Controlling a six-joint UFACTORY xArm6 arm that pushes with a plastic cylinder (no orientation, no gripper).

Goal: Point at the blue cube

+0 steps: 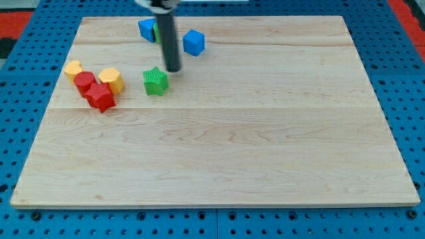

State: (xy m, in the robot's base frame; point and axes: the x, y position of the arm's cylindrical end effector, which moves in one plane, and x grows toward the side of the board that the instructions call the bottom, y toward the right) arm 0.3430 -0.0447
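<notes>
Blocks cluster toward the table's (265,146) top-left corner; my tip (173,69) sits among them, perhaps touching none.

A lab bench: pale wooden board (219,153) lying on a blue perforated mounting plate (20,79)

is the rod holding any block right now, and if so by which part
Nothing is held: the rod has no gripper. My tip moves low over the board just right of the green star block, below the blue cube.

Blue cube (193,42), green star (155,81) (ridged), red block (101,97).
</notes>
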